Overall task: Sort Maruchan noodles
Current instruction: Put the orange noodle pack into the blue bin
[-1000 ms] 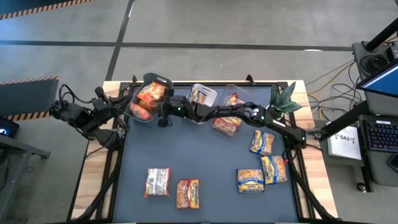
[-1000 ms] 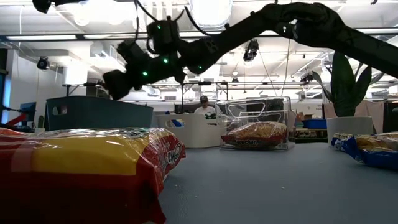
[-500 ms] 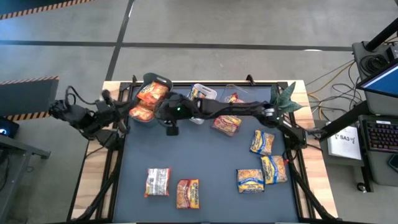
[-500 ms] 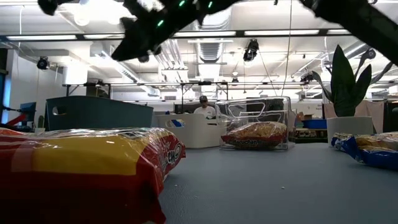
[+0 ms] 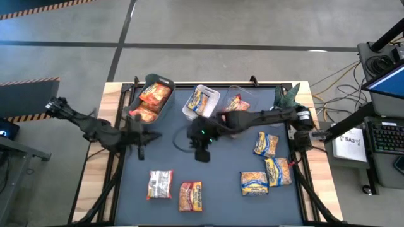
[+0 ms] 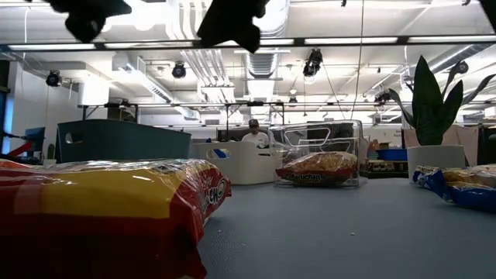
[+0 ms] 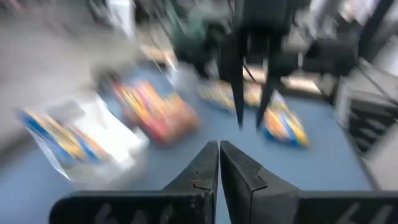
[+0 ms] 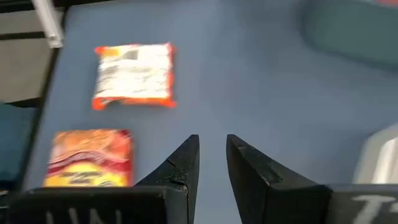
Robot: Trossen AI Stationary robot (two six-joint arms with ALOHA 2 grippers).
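Blue-grey bench (image 5: 214,183) fills the middle of the overhead frame, with ramen packets scattered across it. My right fingers (image 5: 202,154) hang at the centre, slightly apart and holding nothing. My left fingers (image 5: 141,150) sit left of centre, pressed together and empty. Below them lie a whitish packet (image 5: 160,184) and an orange packet (image 5: 190,196); blue-and-yellow packets (image 5: 254,183) cluster at lower right. More packets fill the grey-green bin (image 5: 165,82), white bin (image 5: 214,94) and clear bin (image 5: 246,94) along the upper edge.

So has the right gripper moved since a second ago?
Yes. The right gripper has pulled away from the grey-green bin toward the table's middle, now below the white bin in the high view.
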